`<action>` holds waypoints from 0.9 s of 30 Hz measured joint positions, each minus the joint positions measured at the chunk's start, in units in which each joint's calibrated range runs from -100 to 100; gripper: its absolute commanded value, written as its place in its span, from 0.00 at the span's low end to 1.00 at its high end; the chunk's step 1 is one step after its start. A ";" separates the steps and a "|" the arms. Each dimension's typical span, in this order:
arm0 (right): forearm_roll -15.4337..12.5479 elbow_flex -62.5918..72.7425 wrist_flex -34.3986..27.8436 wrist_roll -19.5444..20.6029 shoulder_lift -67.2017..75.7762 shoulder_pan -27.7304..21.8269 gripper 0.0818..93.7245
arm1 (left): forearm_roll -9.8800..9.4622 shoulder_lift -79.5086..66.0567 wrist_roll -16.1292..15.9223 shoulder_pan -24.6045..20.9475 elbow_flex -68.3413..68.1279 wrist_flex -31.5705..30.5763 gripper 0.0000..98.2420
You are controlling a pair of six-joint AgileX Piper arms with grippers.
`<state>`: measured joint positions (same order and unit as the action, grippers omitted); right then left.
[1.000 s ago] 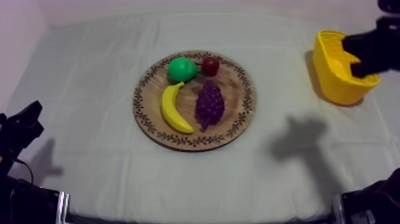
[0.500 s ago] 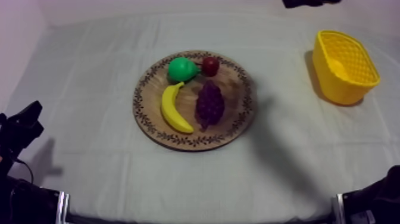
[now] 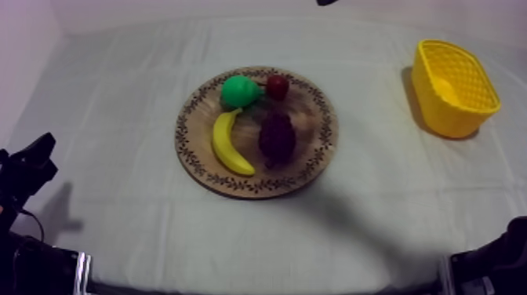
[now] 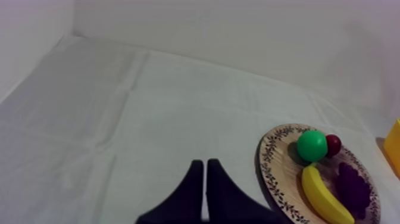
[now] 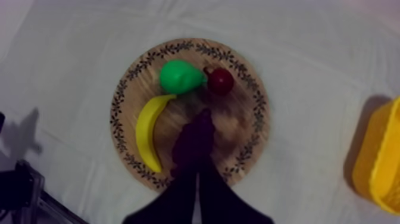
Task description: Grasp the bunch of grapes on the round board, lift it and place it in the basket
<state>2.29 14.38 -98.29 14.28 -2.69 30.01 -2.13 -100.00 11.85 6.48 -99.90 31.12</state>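
The purple bunch of grapes lies on the round wooden board at mid-table, right of the banana and below the small red fruit and green pear. The yellow basket stands at the far right, with nothing visible in it. In the right wrist view my right gripper hangs high over the grapes, its fingers together as a narrow wedge. A bit of that arm shows at the top view's upper edge. My left gripper rests low at the left, shut.
The board with its fruit lies to the right of my left gripper, across bare cloth. The basket stands off to the side of the board. The arm's shadow darkens the grapes and the cloth in front of the board.
My right arm has swung from over the basket leftward along the far edge to above the board. Its shadow has moved onto the grapes. The fruit and left arm have stayed put.
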 measured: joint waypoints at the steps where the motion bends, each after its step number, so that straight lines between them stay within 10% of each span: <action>1: 0.00 0.24 -0.13 0.69 -0.65 0.14 0.00 | 0.00 0.00 0.00 0.00 0.00 0.00 0.00; 27: -1.51 1.75 -0.80 10.74 -18.59 2.43 0.01 | 0.00 0.00 0.00 0.00 0.00 0.00 0.00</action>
<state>0.78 16.13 -99.09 25.01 -21.27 32.43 -2.13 -100.00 11.85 6.48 -99.90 31.12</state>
